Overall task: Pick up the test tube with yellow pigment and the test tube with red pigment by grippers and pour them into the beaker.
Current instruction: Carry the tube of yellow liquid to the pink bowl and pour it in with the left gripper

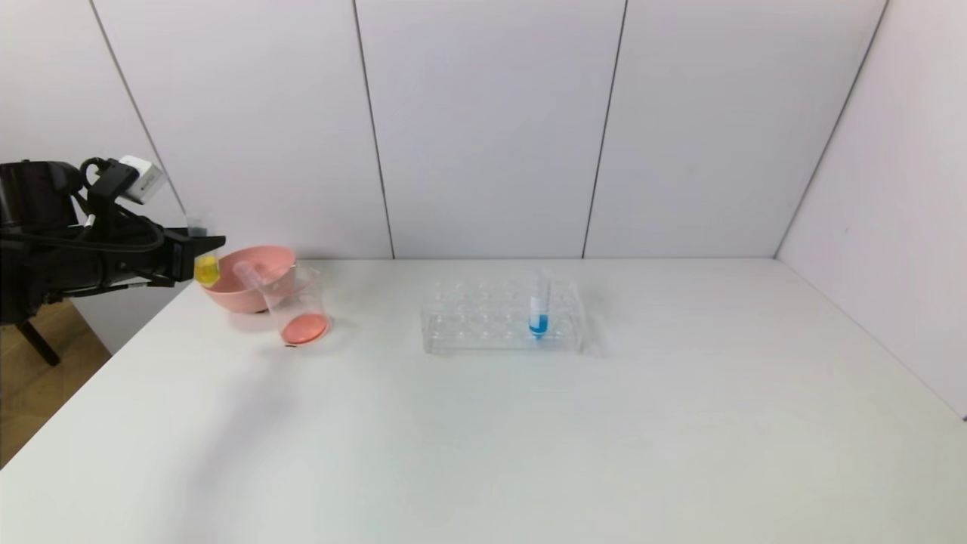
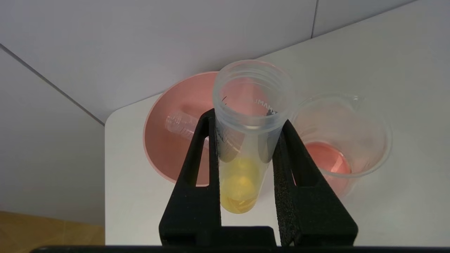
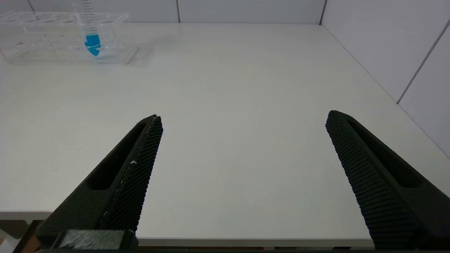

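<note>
My left gripper [image 1: 198,253] is shut on the test tube with yellow pigment [image 1: 205,270] and holds it upright in the air at the table's far left, just left of the pink bowl. In the left wrist view the fingers [image 2: 200,154] clamp the tube [image 2: 242,182], which has yellow liquid in its tip. The beaker [image 1: 301,296] stands right of the bowl with red-orange liquid in its bottom; it also shows in the left wrist view [image 2: 372,119]. No tube holding red liquid shows. My right gripper [image 3: 243,116] is open and empty over the table's near edge.
The pink bowl [image 1: 266,264] holds an empty clear tube [image 2: 179,123]. A clear tube rack [image 1: 483,321] stands mid-table with a blue-liquid tube [image 1: 538,310]; both show in the right wrist view, the rack [image 3: 42,42] and the tube [image 3: 92,40]. Walls close the back and right.
</note>
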Controlling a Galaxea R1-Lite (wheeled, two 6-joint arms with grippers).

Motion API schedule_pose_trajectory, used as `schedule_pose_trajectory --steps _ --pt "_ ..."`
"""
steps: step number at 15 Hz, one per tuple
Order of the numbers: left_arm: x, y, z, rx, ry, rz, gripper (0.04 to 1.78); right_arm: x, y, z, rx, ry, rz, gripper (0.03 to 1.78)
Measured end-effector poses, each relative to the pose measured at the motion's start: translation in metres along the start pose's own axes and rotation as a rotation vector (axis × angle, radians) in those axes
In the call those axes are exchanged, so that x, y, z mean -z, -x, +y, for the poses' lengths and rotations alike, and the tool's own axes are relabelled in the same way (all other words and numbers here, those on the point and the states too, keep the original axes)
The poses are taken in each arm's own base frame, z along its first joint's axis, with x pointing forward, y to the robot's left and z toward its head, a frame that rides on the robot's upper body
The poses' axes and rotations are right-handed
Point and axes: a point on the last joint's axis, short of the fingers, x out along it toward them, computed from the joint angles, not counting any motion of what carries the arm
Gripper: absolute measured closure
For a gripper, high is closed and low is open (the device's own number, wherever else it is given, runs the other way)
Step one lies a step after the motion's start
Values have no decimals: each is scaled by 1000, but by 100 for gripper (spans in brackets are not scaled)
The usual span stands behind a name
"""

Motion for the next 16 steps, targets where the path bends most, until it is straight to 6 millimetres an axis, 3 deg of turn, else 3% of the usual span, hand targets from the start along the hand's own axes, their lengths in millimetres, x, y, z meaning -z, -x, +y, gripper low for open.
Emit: schedule_pose_trajectory --steps 7,16 --pt "-15 2 5 88 -177 162 138 0 0 0 0 0 0 11" --pt "-20 -2 7 153 -329 136 138 0 0 0 0 0 0 11"
